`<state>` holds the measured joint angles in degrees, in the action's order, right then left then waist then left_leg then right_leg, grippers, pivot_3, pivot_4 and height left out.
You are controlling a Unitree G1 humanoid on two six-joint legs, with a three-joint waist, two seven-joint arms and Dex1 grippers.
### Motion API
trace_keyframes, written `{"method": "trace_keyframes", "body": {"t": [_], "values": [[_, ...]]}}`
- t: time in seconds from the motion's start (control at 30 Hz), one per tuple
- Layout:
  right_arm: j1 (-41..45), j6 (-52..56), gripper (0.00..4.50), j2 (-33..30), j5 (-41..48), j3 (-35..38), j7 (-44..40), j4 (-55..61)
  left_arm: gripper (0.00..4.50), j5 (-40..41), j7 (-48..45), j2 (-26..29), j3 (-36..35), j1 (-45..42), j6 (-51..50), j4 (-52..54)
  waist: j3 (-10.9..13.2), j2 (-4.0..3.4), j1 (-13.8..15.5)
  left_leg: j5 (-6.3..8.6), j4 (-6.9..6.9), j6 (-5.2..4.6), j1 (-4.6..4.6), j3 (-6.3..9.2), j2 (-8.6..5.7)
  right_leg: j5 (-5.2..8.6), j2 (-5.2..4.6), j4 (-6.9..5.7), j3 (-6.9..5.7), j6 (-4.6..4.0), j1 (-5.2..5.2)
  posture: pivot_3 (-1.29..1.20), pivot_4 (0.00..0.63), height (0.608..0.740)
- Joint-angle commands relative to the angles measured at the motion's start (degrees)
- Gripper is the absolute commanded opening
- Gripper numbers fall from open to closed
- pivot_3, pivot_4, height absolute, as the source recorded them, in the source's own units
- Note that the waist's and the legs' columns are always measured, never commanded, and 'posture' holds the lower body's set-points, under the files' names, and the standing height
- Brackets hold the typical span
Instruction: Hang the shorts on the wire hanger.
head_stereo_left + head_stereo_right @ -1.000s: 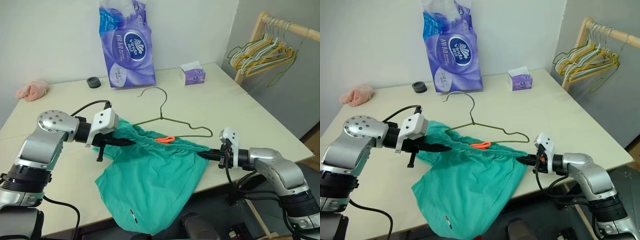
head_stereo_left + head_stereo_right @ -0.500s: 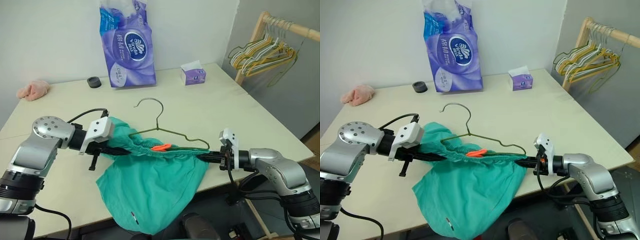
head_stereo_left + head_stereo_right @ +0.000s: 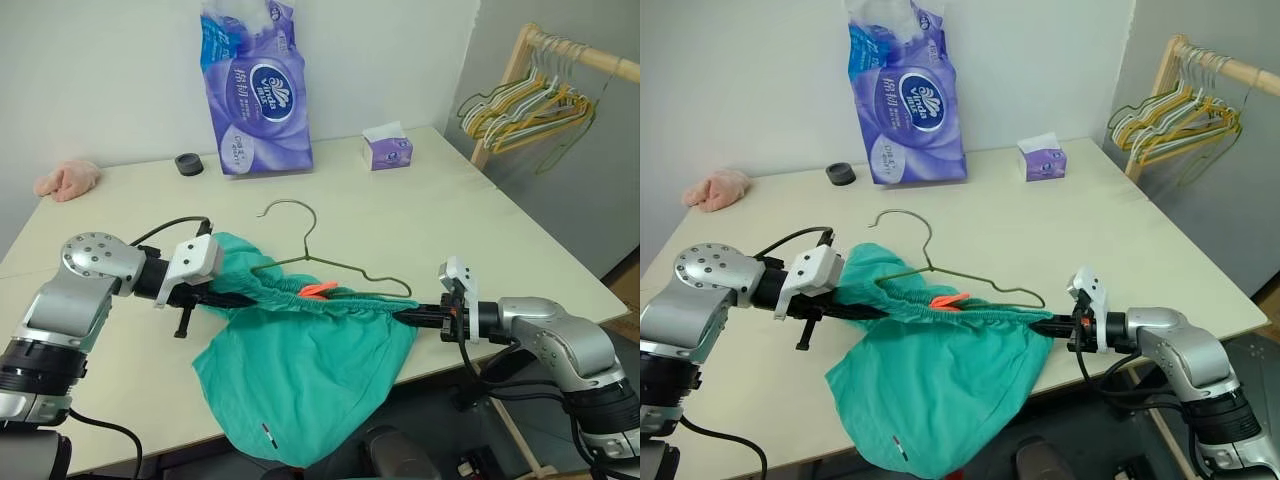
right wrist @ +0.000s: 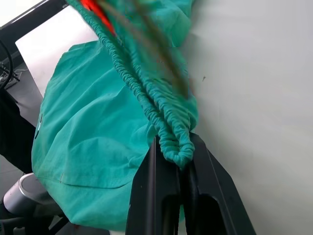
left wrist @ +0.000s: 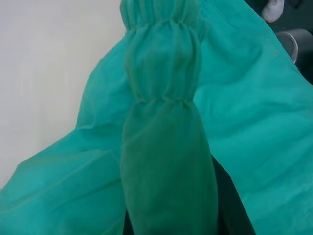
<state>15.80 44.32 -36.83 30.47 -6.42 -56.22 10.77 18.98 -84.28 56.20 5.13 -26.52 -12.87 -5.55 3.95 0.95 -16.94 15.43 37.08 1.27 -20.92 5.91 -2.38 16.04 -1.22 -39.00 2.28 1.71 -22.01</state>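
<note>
Table [image 3: 500,230] carries everything. Teal-green shorts [image 3: 300,370] stretched over near edge, legs drooping off front. Left gripper [image 3: 228,297] clenched on one waistband end, right gripper [image 3: 408,316] clenched on other, band taut between. Olive wire hanger [image 3: 330,263] lies just behind waistband, one shoulder seemingly inside it. Step: threading. Next: work waistband over hanger's far shoulder, keeping tension.

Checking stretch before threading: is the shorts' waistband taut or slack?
Taut. The shorts have their waistband pulled into a straight line between the left gripper and right gripper.
</note>
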Motion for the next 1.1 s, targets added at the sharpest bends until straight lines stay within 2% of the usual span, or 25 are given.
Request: {"method": "trace_keyframes", "body": {"t": [0.03,0.43,1.1], "values": [[0.2,1.2,0.04,-1.9,-0.1,2.5,0.9,-1.6,0.0,3.1,1.6,0.4,-4.4,-1.5,-4.4,0.6,0.0,0.0,0.0,0.0,0.0,0.0,0.0,-0.01,0.0,0.0,0.0,0.0,0.01,0.0,0.0,-0.3,0.026,0.74],[1.0,1.1,0.04,-2.2,-0.6,2.8,0.7,-4.4,0.0,5.4,-1.6,4.5,-4.3,2.8,-7.2,7.5,0.0,-0.01,0.0,0.0,-0.01,0.0,0.01,-0.01,0.01,-0.05,0.0,-0.01,0.02,-0.09,-0.01,-0.29,0.022,0.74],[0.0,0.1,0.04,-3.7,-0.7,2.6,-1.4,-2.3,0.0,-0.2,-0.2,5.9,-2.0,3.2,-1.4,3.2,0.0,0.0,0.2,0.0,-0.01,0.0,0.01,-0.05,0.0,-0.04,0.0,0.0,0.04,-0.07,-0.01,-0.3,0.021,0.74]]}}
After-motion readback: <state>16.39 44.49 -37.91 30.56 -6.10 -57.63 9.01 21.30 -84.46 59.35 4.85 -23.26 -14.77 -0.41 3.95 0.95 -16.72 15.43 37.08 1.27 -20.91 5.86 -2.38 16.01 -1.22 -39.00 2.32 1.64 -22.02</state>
